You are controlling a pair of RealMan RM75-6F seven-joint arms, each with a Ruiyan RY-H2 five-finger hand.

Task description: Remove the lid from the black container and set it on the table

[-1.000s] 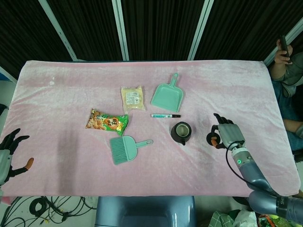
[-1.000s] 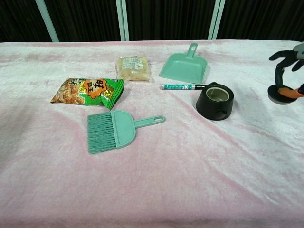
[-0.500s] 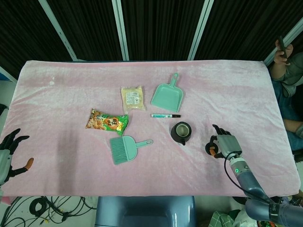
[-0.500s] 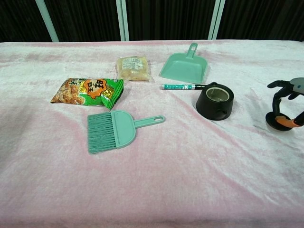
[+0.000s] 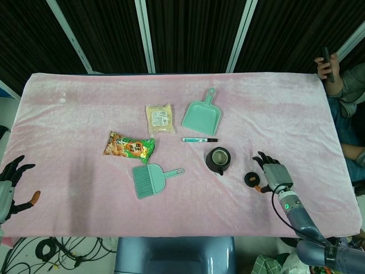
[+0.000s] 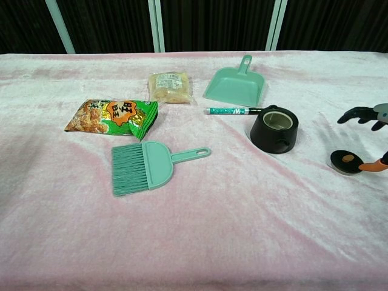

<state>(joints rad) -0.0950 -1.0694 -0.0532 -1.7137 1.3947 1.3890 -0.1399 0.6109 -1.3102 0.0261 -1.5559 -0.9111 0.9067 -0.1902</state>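
Note:
The black container (image 5: 218,160) (image 6: 274,130) stands uncovered right of the table's middle, its pale inside showing. Its round black lid (image 5: 251,179) (image 6: 345,161) lies flat on the pink cloth to the container's right. My right hand (image 5: 272,176) (image 6: 368,124) is just right of the lid with its fingers spread apart and nothing in them; an orange-tipped finger lies close beside the lid's rim. My left hand (image 5: 11,185) hangs at the table's front left corner, fingers spread and empty, far from the container.
A green dustpan (image 5: 202,116), a marker pen (image 5: 199,139), a pale food packet (image 5: 159,119), a snack bag (image 5: 128,146) and a green hand brush (image 5: 151,178) lie left of and behind the container. A person (image 5: 345,85) stands at the table's right edge.
My right hand lowered the lid to the cloth right of the container, let go of it and spread its fingers. The left hand stayed still.

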